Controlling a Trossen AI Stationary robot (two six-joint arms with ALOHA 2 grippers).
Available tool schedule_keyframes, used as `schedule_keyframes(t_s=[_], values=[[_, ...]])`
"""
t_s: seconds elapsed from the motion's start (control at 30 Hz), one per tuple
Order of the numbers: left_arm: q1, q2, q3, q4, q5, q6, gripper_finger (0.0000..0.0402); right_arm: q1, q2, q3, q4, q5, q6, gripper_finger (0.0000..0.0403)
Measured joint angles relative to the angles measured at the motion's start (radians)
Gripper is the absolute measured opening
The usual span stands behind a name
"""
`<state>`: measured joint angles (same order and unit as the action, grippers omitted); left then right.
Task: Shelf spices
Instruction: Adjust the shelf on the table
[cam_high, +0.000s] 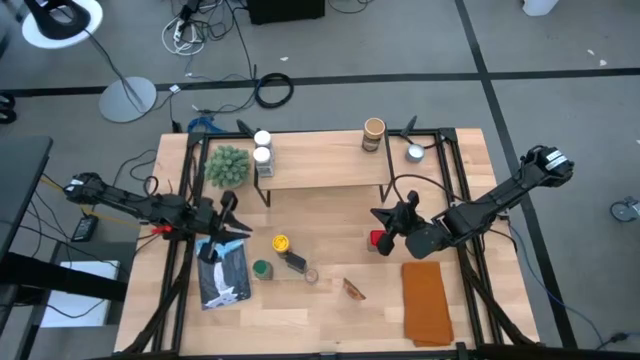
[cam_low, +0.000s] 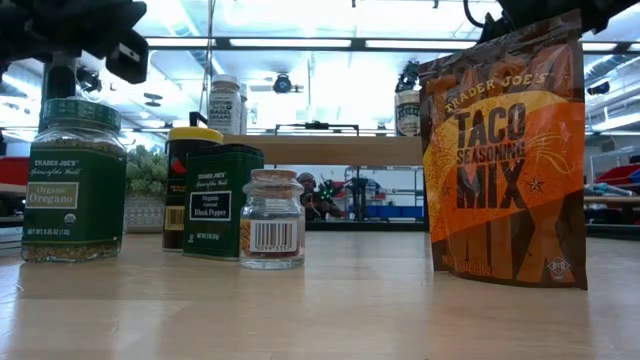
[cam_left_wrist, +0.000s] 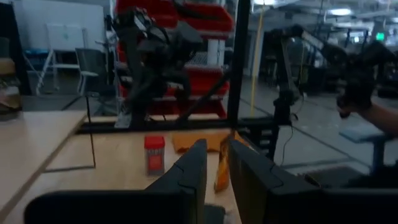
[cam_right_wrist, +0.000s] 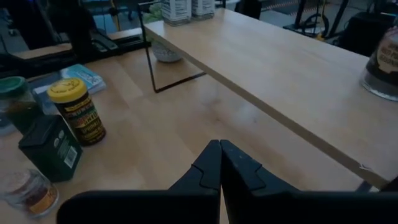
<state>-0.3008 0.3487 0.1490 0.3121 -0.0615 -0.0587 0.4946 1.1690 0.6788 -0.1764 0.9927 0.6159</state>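
Observation:
The shelf (cam_high: 325, 165) stands at the table's far side, with two white-lidded jars (cam_high: 263, 148) and a tan cylinder (cam_high: 374, 133) standing on its plank. On the table in front stand a yellow-lidded jar (cam_high: 281, 243), a green-lidded jar (cam_high: 261, 268), a dark tin (cam_high: 294, 262), a small clear jar (cam_high: 312, 275), a taco mix packet (cam_high: 354, 289) and a red tin (cam_high: 378, 240). My right gripper (cam_high: 380, 214) hovers shut just beyond the red tin, by the shelf's front edge. My left gripper (cam_high: 236, 220) waits at the left, its fingers (cam_left_wrist: 193, 171) a narrow gap apart with nothing between them.
A fuzzy green plant ball (cam_high: 228, 165) sits by the shelf's left end, and a silver cup (cam_high: 415, 152) by its right end. An orange cloth (cam_high: 426, 300) lies near the right front, and a blue packet (cam_high: 222, 275) at the left front.

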Motion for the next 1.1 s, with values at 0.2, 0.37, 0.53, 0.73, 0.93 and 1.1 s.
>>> schedule_keyframes(t_s=[0.2, 0.37, 0.53, 0.73, 0.93, 1.1], values=[[0.000, -0.001, 0.002, 0.035, -0.222, -0.050, 0.0069, 0.000, 0.000, 0.000, 0.036, 0.000, -0.043, 0.0003], [0.000, 0.012, 0.044, -0.084, -0.419, -0.076, 0.0069, 0.000, 0.000, 0.000, 0.036, 0.000, -0.048, 0.0004], [0.000, 0.061, 0.108, -0.276, -0.563, -0.148, 0.0053, 0.000, 0.000, 0.000, 0.034, 0.000, -0.067, 0.0003], [0.000, 0.136, 0.134, -0.384, -0.652, -0.269, 0.0021, 0.000, 0.000, 0.000, 0.034, 0.000, -0.069, 0.0003], [0.000, 0.184, 0.134, -0.410, -0.738, -0.345, 0.0003, 0.000, 0.000, 0.000, 0.034, 0.000, -0.070, 0.0004], [0.028, 0.197, 0.134, -0.413, -0.777, -0.365, 0.0001, 0.000, 0.000, 0.000, 0.034, 0.000, -0.070, 0.0002]])
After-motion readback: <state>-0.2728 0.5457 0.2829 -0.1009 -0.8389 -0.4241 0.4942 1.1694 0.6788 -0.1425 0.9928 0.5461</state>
